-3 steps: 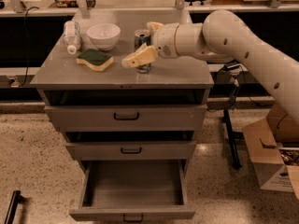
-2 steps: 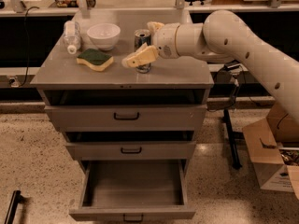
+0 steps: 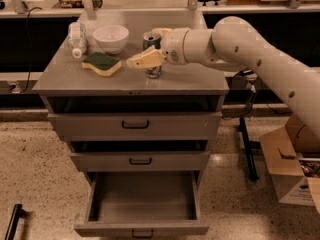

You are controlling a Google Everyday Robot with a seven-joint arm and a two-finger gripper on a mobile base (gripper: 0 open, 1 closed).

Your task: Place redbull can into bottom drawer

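The redbull can (image 3: 152,72) stands upright on the grey cabinet's top, right of the middle. My gripper (image 3: 145,48) reaches in from the right and is starting to close around the can, with one cream finger (image 3: 145,59) across its front and the other behind its top. The can's base rests on the cabinet top. The bottom drawer (image 3: 142,229) is pulled out at the foot of the cabinet. Its tray is bare, with a small dark handle on the front.
A white bowl (image 3: 110,37), a clear plastic bottle (image 3: 76,38) lying down and a yellow-green sponge (image 3: 102,63) sit left of the can. The two upper drawers (image 3: 135,125) are shut. A cardboard box (image 3: 292,164) stands on the floor to the right.
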